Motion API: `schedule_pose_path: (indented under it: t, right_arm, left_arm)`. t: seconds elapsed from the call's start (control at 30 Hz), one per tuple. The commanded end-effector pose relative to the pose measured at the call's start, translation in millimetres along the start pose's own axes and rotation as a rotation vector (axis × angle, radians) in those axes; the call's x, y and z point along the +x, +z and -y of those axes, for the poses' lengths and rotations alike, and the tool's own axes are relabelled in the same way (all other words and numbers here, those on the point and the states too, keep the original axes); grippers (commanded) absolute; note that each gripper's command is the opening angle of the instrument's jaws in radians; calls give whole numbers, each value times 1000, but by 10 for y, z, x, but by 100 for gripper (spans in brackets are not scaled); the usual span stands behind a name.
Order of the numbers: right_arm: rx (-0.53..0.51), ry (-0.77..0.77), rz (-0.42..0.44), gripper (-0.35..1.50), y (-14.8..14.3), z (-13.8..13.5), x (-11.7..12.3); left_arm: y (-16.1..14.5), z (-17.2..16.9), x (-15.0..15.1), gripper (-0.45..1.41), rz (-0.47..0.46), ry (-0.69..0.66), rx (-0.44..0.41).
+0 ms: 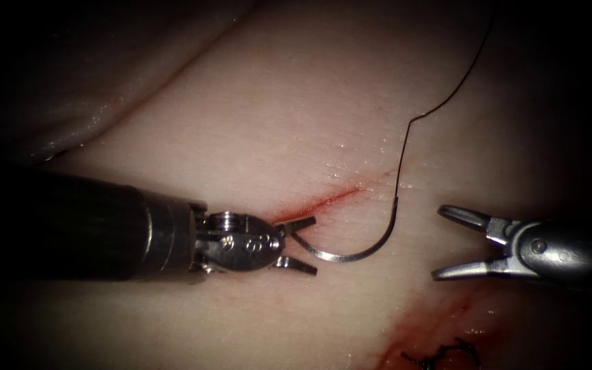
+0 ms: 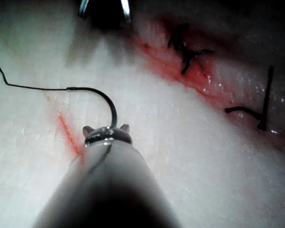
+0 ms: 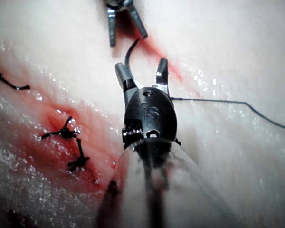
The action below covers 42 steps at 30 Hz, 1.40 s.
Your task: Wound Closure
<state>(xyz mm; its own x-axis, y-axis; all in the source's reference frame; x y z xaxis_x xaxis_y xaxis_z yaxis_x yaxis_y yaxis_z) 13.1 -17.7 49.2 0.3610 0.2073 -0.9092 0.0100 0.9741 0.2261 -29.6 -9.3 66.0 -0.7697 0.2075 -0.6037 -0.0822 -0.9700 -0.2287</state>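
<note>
Item: pale, moist slab of pork-belly tissue point(image 1: 255, 116), carrying a short red-edged cut point(image 1: 323, 201) that runs slantwise at centre. A second reddened stretch lies toward the lower right, with dark knotted stitches point(image 1: 440, 356) already in it; the right wrist view shows several such knots point(image 3: 66, 133), at least two of them in the reddened area.

Item: curved silver steel needle point(image 1: 351, 255), lying on the tissue surface just below the cut. Its arc sweeps from between the left jaws round and up to the swaged end near the cut's right end. No part appears buried in the tissue, though the tip is hard to make out against the jaws.

Item: thin dark thread point(image 1: 447, 96), running from the needle's swaged end up and off to the upper right, slack, with one kink.

Item: left end effector point(image 1: 303, 245), jaws parted, straddling the needle's pointed end; they grip nothing that I can see.

Item: right end effector point(image 1: 443, 243), jaws spread wide, empty, standing near the needle's swaged end on the right of the cut.

Handling note, as a judgement: a sound grasp would fall on the needle's body, back from the point, with the curve square to the jaws; the thread wants to stay slack and out of both jaws.
</note>
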Motion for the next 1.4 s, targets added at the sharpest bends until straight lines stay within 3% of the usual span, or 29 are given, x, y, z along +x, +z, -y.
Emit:
schedule_pose_path:
  t: [0.03,0.53,0.63,0.8,1.03,1.1,1.2,1.3,1.37,1.4]
  right_arm:
    - [3,0,-2,94,9,3,-3]
    - [3,0,-3,94,10,4,-2]
    - [3,0,-3,94,10,4,-2]
    - [4,0,-3,94,10,5,-1]
    - [4,-6,-4,85,10,6,0]
    - [3,41,-1,72,10,6,0]
    - [-3,107,-4,35,10,5,-1]
    - [-12,196,-10,17,10,4,-1]
    - [-31,298,-12,-22,10,4,-1]
    - [-48,358,-22,-27,10,3,0]
  left_arm:
    - [12,-5,-2,59,6,3,-8]
    - [37,-6,-21,47,33,27,-42]
    - [38,-7,-21,22,32,28,-44]
    - [40,-5,-20,-45,30,27,-46]
    - [37,-1,-19,-45,28,26,-50]
    - [32,0,-17,-45,43,25,-31]
    - [21,0,-11,-45,55,46,15]
    - [7,-1,-3,-45,55,72,61]
    - [-2,-3,4,-45,59,92,99]
    - [-7,-4,8,-45,63,111,122]
